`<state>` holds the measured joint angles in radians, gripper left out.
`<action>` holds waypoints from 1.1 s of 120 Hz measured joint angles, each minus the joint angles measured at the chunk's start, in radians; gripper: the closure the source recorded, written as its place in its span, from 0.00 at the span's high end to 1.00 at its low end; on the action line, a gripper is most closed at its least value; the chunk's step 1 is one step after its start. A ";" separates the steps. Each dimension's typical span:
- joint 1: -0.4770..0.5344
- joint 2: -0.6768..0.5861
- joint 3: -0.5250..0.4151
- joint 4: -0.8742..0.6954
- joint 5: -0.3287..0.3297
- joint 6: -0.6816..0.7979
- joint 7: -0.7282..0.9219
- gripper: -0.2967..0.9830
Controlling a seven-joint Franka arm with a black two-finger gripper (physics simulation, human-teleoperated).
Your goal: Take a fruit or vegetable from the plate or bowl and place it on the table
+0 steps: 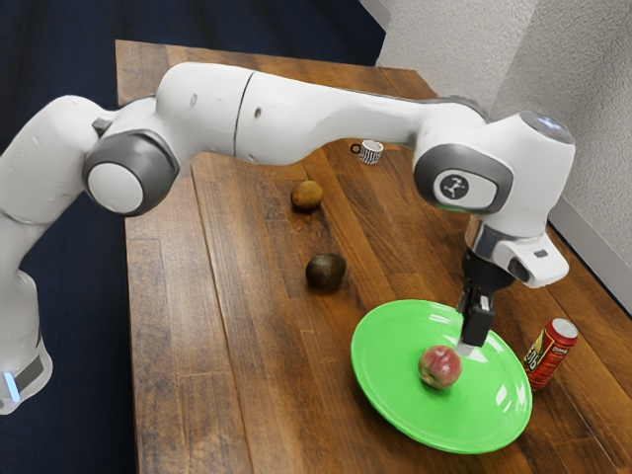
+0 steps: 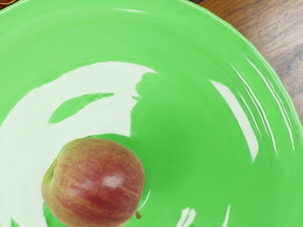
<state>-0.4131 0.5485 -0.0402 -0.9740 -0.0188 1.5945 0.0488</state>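
Observation:
My gripper (image 1: 470,342) hangs over the green plate (image 1: 395,400), just above and beside the red apple (image 1: 439,366), toward the soda can's side. The apple rests on the plate near its middle, and a small gap seems to lie between it and the gripper. In the wrist view the apple (image 2: 97,182) is red and yellow with a short stem, lying on the glossy green plate (image 2: 189,142). How the gripper stands is hard to make out.
A red soda can (image 1: 550,354) stands close by the plate's rim. On the wooden table (image 1: 188,346) lie a dark avocado-like fruit (image 1: 325,271) and a brownish-orange fruit (image 1: 307,196). A black-and-white patterned mug (image 1: 370,152) is farther back, beneath the arm.

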 joint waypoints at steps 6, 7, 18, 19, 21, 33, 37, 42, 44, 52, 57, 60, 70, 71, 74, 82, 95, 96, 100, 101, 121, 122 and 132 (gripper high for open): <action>0.000 0.009 0.003 0.000 0.000 0.002 0.000 0.77; 0.000 0.010 0.005 -0.001 0.000 0.002 0.001 0.77; 0.004 0.014 0.029 -0.010 0.000 0.004 0.001 0.77; 0.005 0.014 0.031 -0.011 0.000 0.004 0.001 0.77; 0.006 0.015 0.034 -0.011 0.000 0.004 0.001 0.77; 0.016 0.019 0.041 -0.013 -0.001 0.006 0.002 0.77; 0.019 0.024 0.042 -0.013 -0.001 0.007 0.002 0.77; 0.023 0.033 0.043 -0.013 -0.002 0.007 0.003 0.77; 0.023 0.037 0.043 -0.012 -0.003 0.008 0.003 0.77; 0.024 0.053 0.043 -0.008 -0.006 0.015 0.003 0.77; 0.024 0.065 0.043 -0.007 -0.011 0.020 0.003 0.77; 0.025 0.071 0.043 -0.007 -0.014 0.024 0.004 0.77; 0.025 0.090 0.044 -0.012 -0.022 0.039 0.004 0.77; 0.025 0.092 0.045 -0.013 -0.023 0.041 0.004 0.77; 0.025 0.096 0.047 -0.017 -0.028 0.046 0.004 0.77; 0.024 0.104 0.055 -0.033 -0.042 0.063 0.007 0.77; 0.025 0.112 0.063 -0.065 -0.062 0.091 0.012 0.77; 0.025 0.112 0.063 -0.067 -0.064 0.093 0.012 0.77; 0.025 0.112 0.064 -0.078 -0.068 0.100 0.013 0.77; 0.025 0.113 0.064 -0.081 -0.069 0.102 0.014 0.77; 0.026 0.115 0.065 -0.101 -0.088 0.126 0.019 0.76; 0.027 0.116 0.065 -0.101 -0.088 0.127 0.019 0.76; 0.035 0.123 0.065 -0.103 -0.095 0.135 0.022 0.75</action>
<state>-0.3785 0.6720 0.0245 -1.0769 -0.1141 1.7294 0.0707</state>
